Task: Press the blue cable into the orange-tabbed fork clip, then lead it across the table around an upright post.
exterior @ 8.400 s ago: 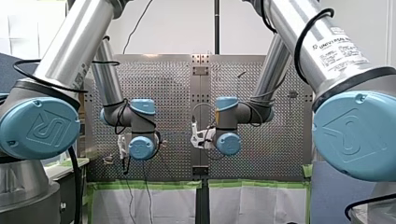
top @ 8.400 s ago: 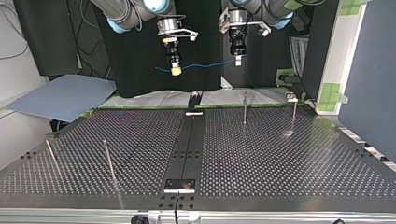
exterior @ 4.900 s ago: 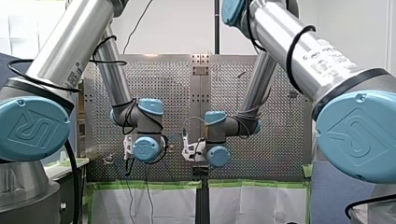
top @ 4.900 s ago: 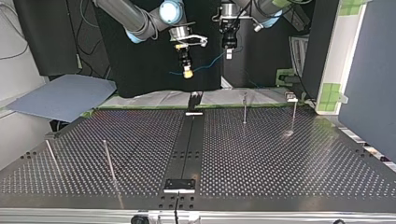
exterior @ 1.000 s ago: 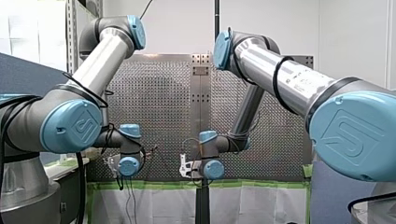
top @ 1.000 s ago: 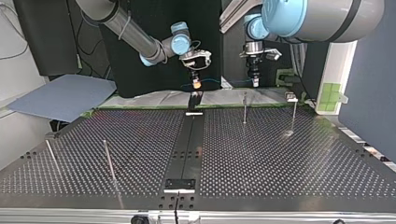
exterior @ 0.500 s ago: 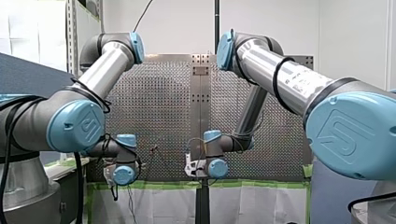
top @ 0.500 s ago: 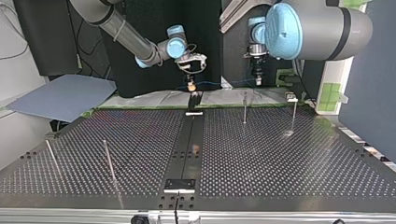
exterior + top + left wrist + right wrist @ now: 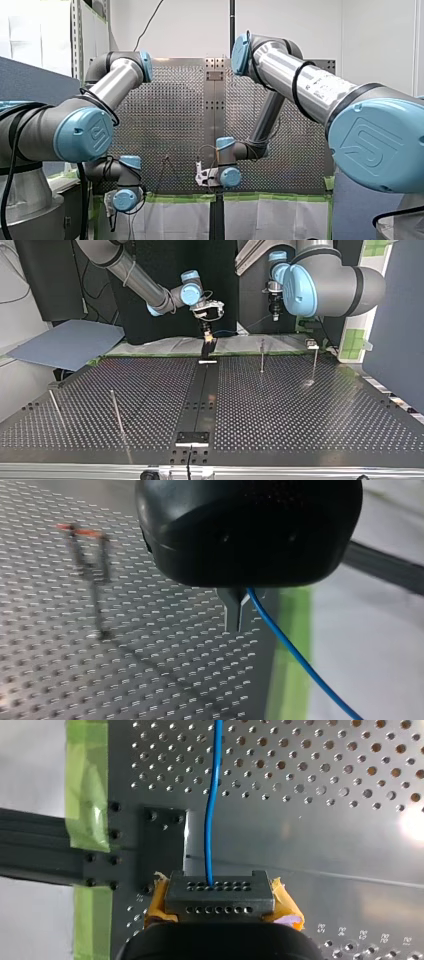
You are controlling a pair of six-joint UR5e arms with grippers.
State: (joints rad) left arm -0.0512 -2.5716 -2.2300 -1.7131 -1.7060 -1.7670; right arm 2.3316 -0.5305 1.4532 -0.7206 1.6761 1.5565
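Two UR5e arms hold a blue cable (image 9: 213, 805) in the air over the far end of the perforated table (image 9: 310, 415). The table's dark centre strip (image 9: 202, 400) serves here as the reference line.

In the top view, my right gripper (image 9: 206, 334) hangs just above the strip's far end, close to a small black fixture (image 9: 208, 347) mounted there. Its own wrist view shows the yellow pads (image 9: 286, 901) clamped on the cable, which leaves the tip and runs straight ahead over the table's holes. A strip of green tape (image 9: 87, 785) lines the table edge beside it.

My left gripper (image 9: 273, 316) sits to the right of the strip in the top view, higher than the right gripper and past the table's far edge. In its wrist view the metal fingers (image 9: 234, 612) are pinched together on the cable, which trails off over the green edge.

Between the two grippers the cable is only a faint line in the top view. It touches no post.

A blurred two-pronged clip (image 9: 82, 532) with an orange top stands on the table ahead of the left gripper. Its place relative to the strip cannot be told.

Two upright posts (image 9: 261, 356) rise right of the strip's far end, and two more (image 9: 116, 412) stand left of it, nearer the camera.
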